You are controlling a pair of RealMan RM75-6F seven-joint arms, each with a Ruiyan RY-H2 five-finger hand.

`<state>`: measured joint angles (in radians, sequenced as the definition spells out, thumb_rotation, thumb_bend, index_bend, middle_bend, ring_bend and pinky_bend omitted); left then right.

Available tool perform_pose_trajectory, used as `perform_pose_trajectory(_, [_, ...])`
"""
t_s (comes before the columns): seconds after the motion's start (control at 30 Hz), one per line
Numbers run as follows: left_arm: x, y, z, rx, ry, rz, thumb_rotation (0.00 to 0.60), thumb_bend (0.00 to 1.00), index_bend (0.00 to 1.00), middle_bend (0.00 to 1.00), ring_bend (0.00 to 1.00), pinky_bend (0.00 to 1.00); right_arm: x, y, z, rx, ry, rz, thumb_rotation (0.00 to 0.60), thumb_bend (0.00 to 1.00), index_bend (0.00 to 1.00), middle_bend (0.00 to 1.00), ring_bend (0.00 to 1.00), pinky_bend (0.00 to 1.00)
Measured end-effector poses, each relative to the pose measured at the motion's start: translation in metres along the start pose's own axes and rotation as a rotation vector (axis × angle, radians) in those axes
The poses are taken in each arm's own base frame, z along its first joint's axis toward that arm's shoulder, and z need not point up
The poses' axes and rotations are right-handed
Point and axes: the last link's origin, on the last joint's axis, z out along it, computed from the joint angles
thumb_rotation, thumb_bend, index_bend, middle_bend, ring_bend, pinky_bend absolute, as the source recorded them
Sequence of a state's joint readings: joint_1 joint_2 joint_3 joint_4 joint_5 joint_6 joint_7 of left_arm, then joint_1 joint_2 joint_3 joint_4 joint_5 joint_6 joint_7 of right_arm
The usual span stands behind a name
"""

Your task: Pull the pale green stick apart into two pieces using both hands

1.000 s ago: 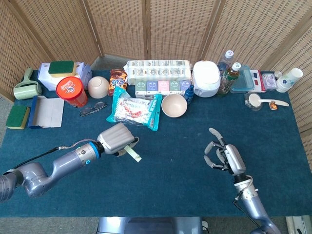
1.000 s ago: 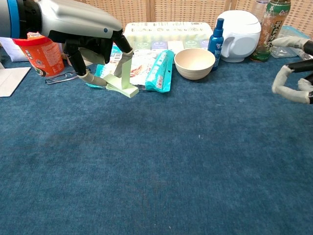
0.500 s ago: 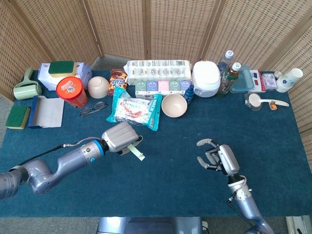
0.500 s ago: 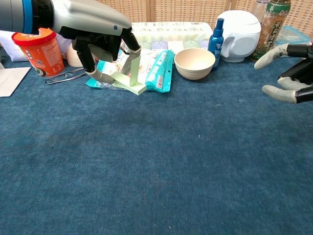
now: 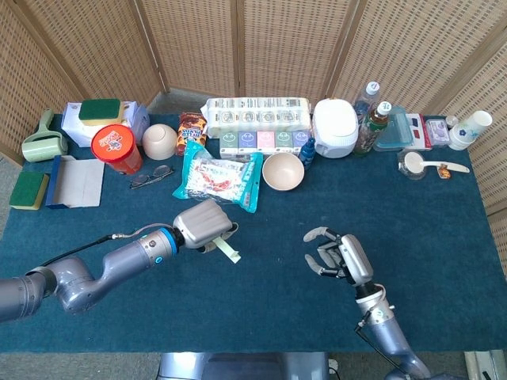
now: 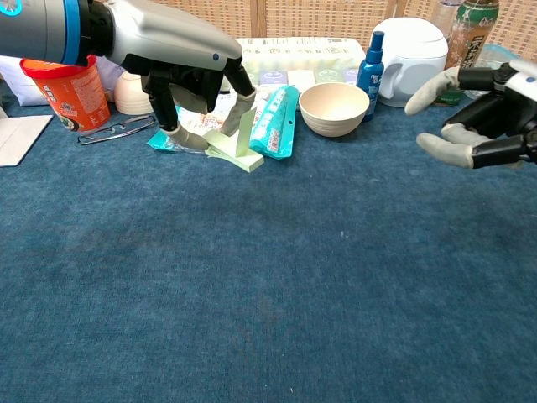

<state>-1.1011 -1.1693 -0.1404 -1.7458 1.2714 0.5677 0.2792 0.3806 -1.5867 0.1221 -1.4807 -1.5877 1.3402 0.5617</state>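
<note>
The left hand (image 5: pixel 204 225) carries the flat pale green plastic stick (image 5: pixel 228 250) inward, free end poking toward its partner; the right hand (image 5: pixel 339 257), fingers partly curled and empty, slides closer. The two-handed grip looks imminent.

— What is escaping view?
— The left hand (image 6: pixel 180 63) is covering the upper end of the pale green stick (image 6: pixel 239 144). The chest view's right edge is cutting off the right hand (image 6: pixel 482 113).
</note>
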Motion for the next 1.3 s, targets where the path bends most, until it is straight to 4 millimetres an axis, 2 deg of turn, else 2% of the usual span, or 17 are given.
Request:
perform_pose_trajectory(0.33, [-0.001, 0.007, 0.008, -0.014, -0.007, 0.0, 0.6, 0.44, 0.7, 0.96, 0.92, 0.9, -0.015, -0.021, 0.015, 0.056, -0.07, 0.038, 0.6, 0.45, 0.45, 1.0, 1.0, 1.0])
perform_pose_trajectory(1.0, [-0.001, 0.005, 0.022, -0.003, -0.012, -0.004, 0.6, 0.44, 0.7, 0.96, 0.92, 0.9, -0.046, -0.031, 0.025, 0.069, -0.176, 0.028, 0.6, 0.46, 0.42, 1.0, 1.0, 1.0])
perform_pose_trajectory(1.3, [-0.001, 0.008, 0.026, -0.009, -0.016, 0.001, 0.6, 0.44, 0.7, 0.96, 0.92, 0.9, -0.046, -0.035, 0.036, 0.069, -0.173, 0.017, 0.6, 0.46, 0.41, 1.0, 1.0, 1.0])
